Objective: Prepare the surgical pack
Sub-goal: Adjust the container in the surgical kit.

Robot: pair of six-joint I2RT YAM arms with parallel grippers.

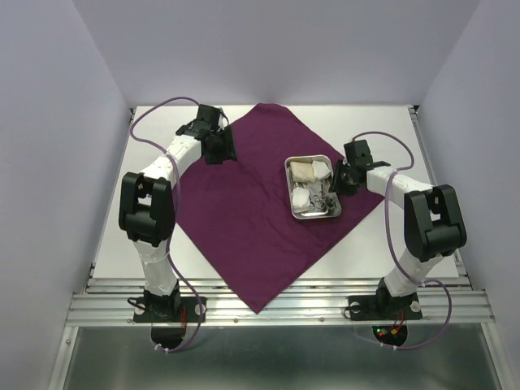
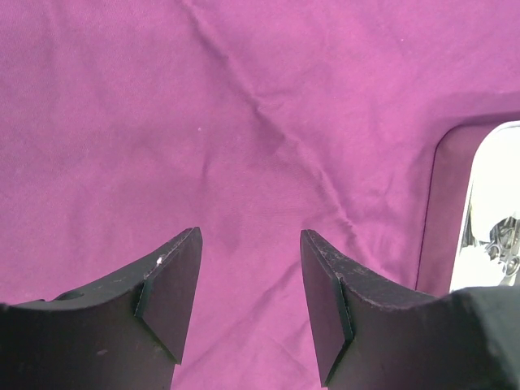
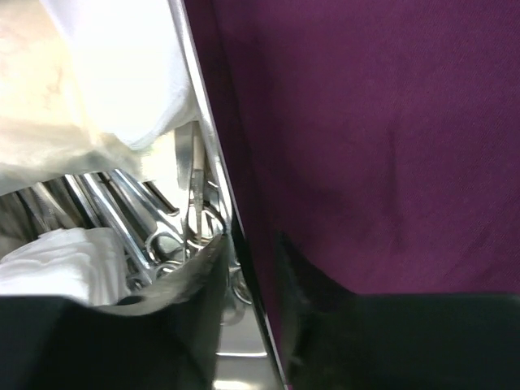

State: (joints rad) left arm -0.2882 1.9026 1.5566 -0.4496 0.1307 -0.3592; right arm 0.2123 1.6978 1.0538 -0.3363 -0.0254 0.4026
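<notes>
White table (image 1: 114, 236), purple cloth (image 1: 236, 219) spread flat, loaded steel tray (image 1: 315, 218) right of centre. Right fingers (image 3: 191, 309) straddle its right wall, grip unclear; left fingers (image 2: 171, 301) apart, empty. Likely tray-positioning; next needs firm pinch.

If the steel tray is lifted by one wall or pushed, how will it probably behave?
The steel tray should stay stiff, but lifted by one wall it may tilt, since instruments and gauze load it. Pushed, it may wrinkle the soft purple cloth beneath rather than slide.
</notes>
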